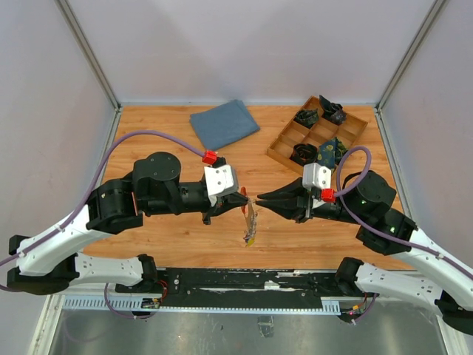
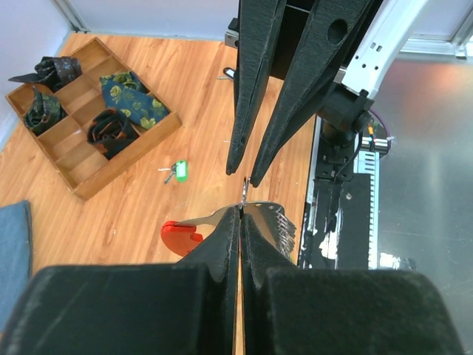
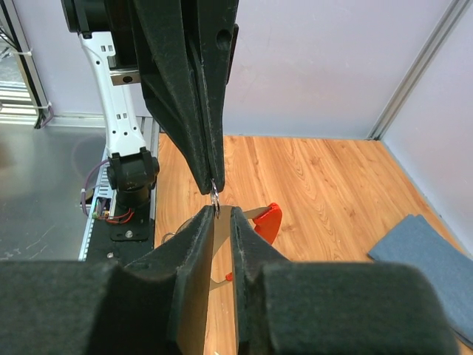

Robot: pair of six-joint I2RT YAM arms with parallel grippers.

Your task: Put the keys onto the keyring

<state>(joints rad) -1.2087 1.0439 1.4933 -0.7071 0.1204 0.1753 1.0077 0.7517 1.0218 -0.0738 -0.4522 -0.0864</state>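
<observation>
Clamped tight in the left gripper (image 2: 241, 216): the keyring, with its red-and-metal charm hanging from it. Facing it tip to tip, very close: the right gripper (image 3: 222, 216), fingers narrowly apart. All over the wooden table (image 1: 170, 229). Farther back, a compartment tray (image 1: 279, 153) and a blue cloth (image 1: 224, 123).

Top camera: high up, behind both arms, looks down on whole table (image 1: 255, 159), far off.
Left wrist camera: just behind left gripper (image 2: 241, 211), looks along fingers, very close.
Right wrist camera: same behind right gripper (image 3: 222, 214), facing opposite way.
All three share spot between tips, with keyring (image 1: 251, 224).
</observation>
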